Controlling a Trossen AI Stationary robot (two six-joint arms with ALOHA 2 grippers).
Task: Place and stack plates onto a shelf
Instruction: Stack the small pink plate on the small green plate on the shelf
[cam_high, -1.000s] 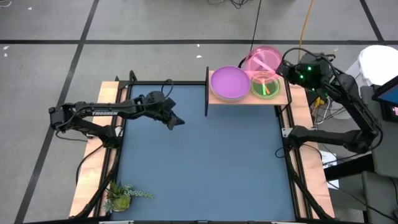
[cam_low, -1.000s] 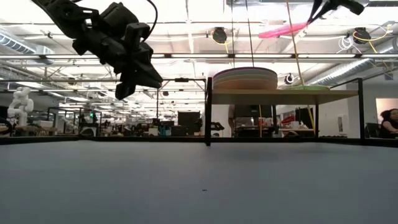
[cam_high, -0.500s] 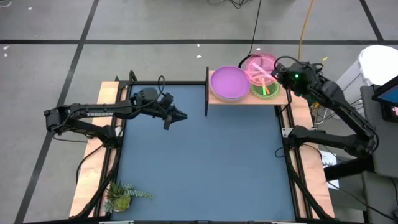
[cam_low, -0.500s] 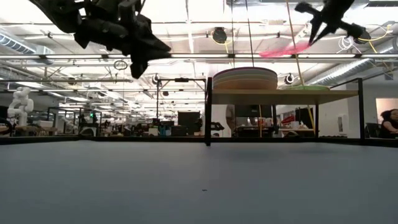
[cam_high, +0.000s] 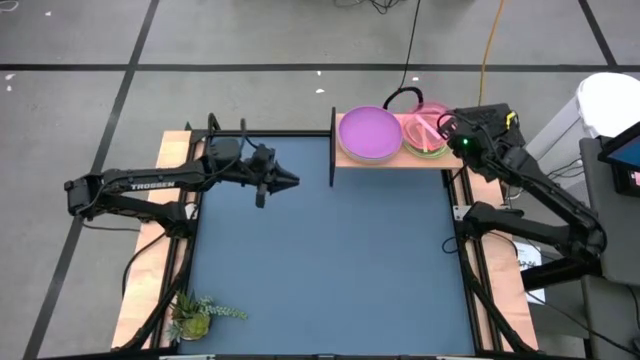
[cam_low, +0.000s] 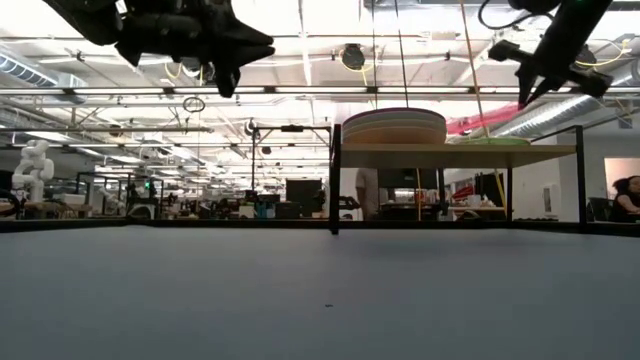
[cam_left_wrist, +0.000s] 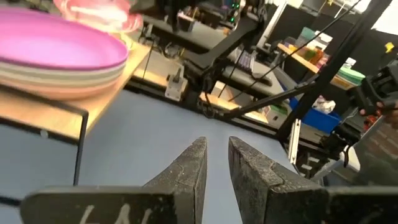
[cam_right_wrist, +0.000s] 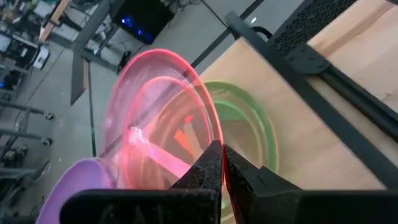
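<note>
Right wrist view, right end effector (cam_right_wrist: 222, 163) clamped on pink plate (cam_right_wrist: 158, 118) rim

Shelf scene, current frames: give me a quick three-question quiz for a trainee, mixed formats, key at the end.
1. True or false: the right gripper is shut on the rim of the pink plate.
2. Multiple choice: which plate tops the stack of larger plates on the shelf? A) cream B) purple C) white-blue
3. Short answer: what lies on the shelf directly below the pink plate?

Key:
1. True. The pink plate hangs tilted from the closed fingers.
2. B, the purple plate.
3. The green plate, lying flat on the board. The left gripper holds nothing and hangs over the blue table.
</note>
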